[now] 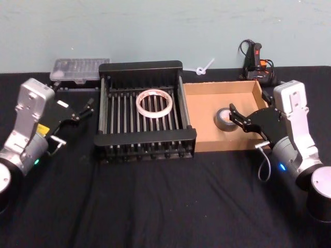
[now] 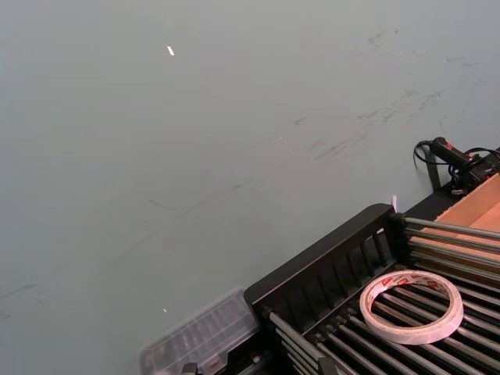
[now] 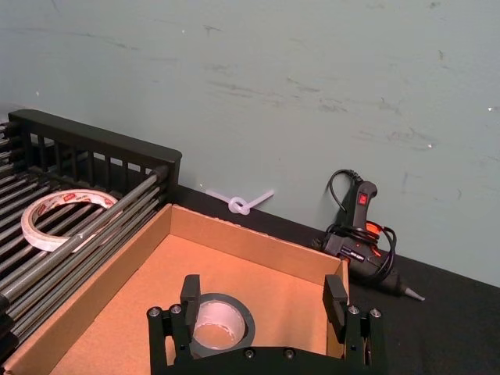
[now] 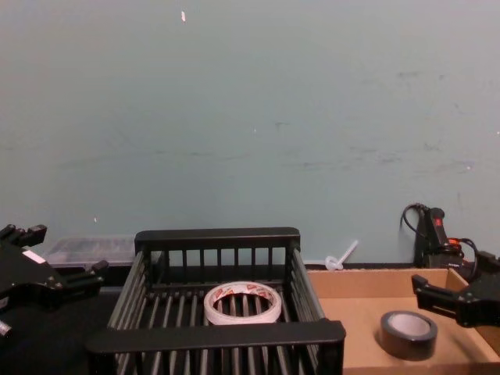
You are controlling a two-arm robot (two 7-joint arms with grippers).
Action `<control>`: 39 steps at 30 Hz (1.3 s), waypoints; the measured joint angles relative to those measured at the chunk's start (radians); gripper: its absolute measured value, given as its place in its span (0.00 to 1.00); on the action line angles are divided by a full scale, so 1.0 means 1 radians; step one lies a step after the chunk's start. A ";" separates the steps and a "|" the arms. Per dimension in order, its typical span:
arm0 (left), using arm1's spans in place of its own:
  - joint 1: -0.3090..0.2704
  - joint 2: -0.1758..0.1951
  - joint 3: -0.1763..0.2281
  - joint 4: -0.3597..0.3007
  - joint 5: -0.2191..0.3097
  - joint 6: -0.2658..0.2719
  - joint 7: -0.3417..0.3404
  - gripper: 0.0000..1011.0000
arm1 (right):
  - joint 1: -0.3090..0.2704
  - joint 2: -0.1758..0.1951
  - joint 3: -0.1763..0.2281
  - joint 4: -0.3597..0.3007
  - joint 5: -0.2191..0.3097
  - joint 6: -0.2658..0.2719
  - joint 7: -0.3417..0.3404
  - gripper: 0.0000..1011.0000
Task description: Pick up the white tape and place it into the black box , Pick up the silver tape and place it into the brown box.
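Right gripper (image 1: 234, 114) fingers spread above silver tape (image 1: 225, 120) — white tape (image 1: 154, 103) ring on slatted black box (image 1: 145, 67); left gripper (image 1: 87, 107) spread.

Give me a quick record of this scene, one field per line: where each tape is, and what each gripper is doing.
white tape: lying flat on the bars inside the black box
silver tape: lying flat on the floor of the brown box
left gripper: open, holding nothing, left of the black box
right gripper: open, fingers beside the silver tape, not gripping it
task state: both tapes in their boxes
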 joint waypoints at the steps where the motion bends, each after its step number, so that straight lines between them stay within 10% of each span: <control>1: 0.000 0.000 0.000 0.000 0.000 0.000 0.000 0.99 | 0.000 0.000 0.000 0.000 0.000 0.000 0.000 0.99; 39: 0.000 0.000 0.000 0.000 0.000 0.000 0.000 0.99 | 0.000 0.003 -0.004 -0.002 0.001 -0.002 0.005 0.99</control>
